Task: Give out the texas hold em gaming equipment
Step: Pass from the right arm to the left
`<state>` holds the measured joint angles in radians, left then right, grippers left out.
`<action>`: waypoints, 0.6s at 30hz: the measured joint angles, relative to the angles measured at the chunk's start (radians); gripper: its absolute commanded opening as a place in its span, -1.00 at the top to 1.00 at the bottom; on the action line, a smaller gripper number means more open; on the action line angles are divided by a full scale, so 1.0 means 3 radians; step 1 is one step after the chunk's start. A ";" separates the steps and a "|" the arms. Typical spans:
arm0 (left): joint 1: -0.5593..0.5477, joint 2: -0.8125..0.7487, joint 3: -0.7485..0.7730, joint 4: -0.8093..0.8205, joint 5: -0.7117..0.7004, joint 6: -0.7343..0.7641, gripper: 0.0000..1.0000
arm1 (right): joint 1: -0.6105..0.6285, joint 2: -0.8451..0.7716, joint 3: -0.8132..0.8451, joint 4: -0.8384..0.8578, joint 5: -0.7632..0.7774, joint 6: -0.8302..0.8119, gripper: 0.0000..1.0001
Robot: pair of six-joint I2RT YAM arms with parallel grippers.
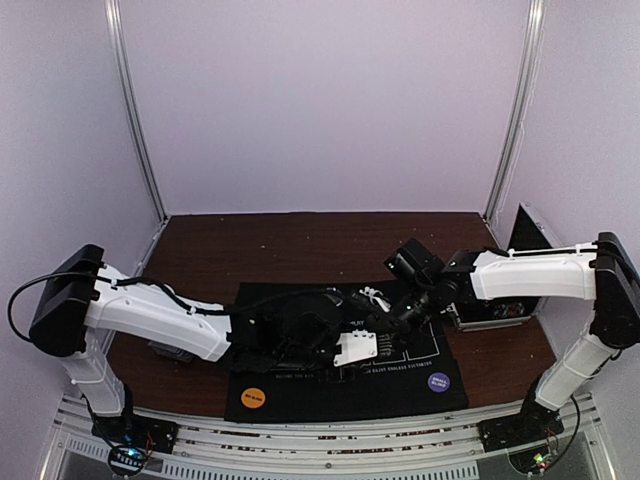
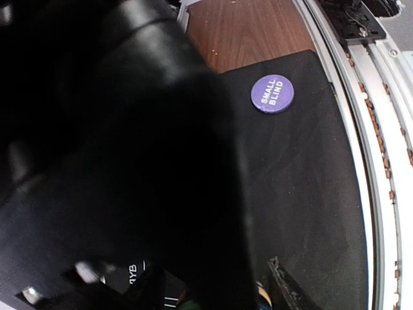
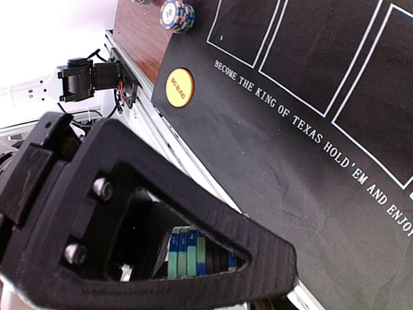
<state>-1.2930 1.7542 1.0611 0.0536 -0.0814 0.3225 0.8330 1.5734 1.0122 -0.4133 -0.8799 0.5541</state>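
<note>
In the right wrist view my left gripper (image 3: 268,274) is shut on a stack of green-and-blue striped chips (image 3: 193,253), seen through its near finger's cutout. In the top view it (image 1: 397,318) meets my right gripper over the middle of the black mat (image 1: 300,400). The left wrist view is mostly blocked by a dark body, but the left fingertips show at the bottom edge. The orange blind disc (image 1: 253,397) lies at the mat's front left, also in the right wrist view (image 3: 179,88). The purple blind disc (image 1: 438,381) lies front right, also in the left wrist view (image 2: 271,94). Another chip stack (image 3: 176,14) stands on the wood. No cards or dealer disc show.
The silver case (image 1: 492,315) stands on the brown table (image 1: 300,245) under the right forearm. The aluminium rail (image 2: 381,161) runs along the near table edge. White card outlines (image 3: 310,58) mark the mat. Walls close in the back and both sides.
</note>
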 measured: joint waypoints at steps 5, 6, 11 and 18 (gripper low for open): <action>0.0006 0.0000 0.0014 -0.0004 0.0003 -0.0069 0.23 | -0.0001 0.0010 0.0024 0.0005 -0.0001 -0.0011 1.00; 0.0023 0.0000 0.0014 -0.0020 0.0020 -0.0092 0.08 | -0.0013 0.0010 0.0037 -0.0008 0.0004 -0.0051 1.00; 0.0038 -0.0001 0.0015 -0.0018 0.0022 -0.0084 -0.06 | -0.0013 0.0025 0.0064 -0.0038 0.0008 -0.0052 1.00; 0.0085 -0.0022 0.0014 -0.0062 0.0074 -0.0083 0.41 | -0.0017 0.0052 0.0098 -0.0034 0.0022 -0.0079 1.00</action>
<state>-1.2675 1.7477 1.0653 0.0349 -0.0593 0.2977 0.8280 1.5890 1.0416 -0.4236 -0.8734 0.5304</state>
